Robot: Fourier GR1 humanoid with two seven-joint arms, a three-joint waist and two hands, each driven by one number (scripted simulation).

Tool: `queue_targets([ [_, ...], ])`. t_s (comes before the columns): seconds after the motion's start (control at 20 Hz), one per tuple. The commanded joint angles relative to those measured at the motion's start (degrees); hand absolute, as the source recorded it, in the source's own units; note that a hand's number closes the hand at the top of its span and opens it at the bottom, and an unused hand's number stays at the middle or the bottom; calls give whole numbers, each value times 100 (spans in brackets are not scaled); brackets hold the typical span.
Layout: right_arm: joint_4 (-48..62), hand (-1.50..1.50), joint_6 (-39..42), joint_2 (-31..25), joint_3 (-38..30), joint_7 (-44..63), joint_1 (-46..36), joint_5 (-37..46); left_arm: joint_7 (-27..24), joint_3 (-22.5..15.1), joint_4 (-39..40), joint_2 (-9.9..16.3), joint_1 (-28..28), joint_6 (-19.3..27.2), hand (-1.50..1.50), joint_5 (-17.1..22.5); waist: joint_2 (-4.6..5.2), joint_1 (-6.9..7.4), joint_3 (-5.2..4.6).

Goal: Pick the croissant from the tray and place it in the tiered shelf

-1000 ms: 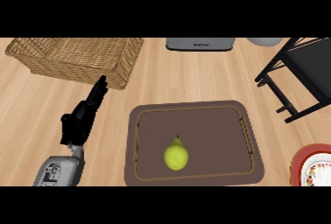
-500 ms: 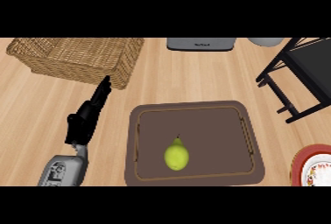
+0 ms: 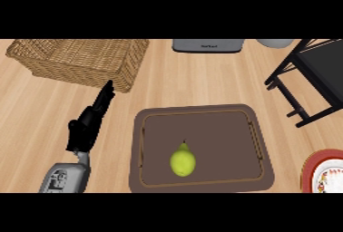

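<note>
Brown tray (image 3: 261, 149) on the wood table (image 3: 201, 77) holds a yellow-green pear (image 3: 183, 159), no croissant visible. Left robot hand (image 3: 88, 122) left of tray, fingers straight, holding nothing, pointing toward the wicker basket (image 3: 80, 61). Black shelf (image 3: 315, 77) at upper right. Red-rimmed plate (image 3: 325, 172) at right edge.

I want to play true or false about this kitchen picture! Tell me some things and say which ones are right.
1. A yellow-green pear lies on the brown tray. True.
2. The left hand is holding the pear. False: it is over the counter to the left of the tray, fingers straight, holding nothing.
3. A wicker basket stands at the upper left. True.
4. The black shelf is left of the tray. False: it stands to the upper right.
5. A croissant sits on the tray. False: only the pear is there.
</note>
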Motion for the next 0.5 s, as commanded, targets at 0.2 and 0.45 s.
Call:
queue_targets([
  [0.2, 953, 150, -721, -515, 382, 140, -287, 996, 202, -1, -114, 55, -145, -70, 0, -5, 19, 71, -7],
  [0.45, 2025, -150, -1146, -537, 13, -222, -394, 951, -36, 52, 197, 22, -176, -61, 0, -1, 22, 18, 3],
])
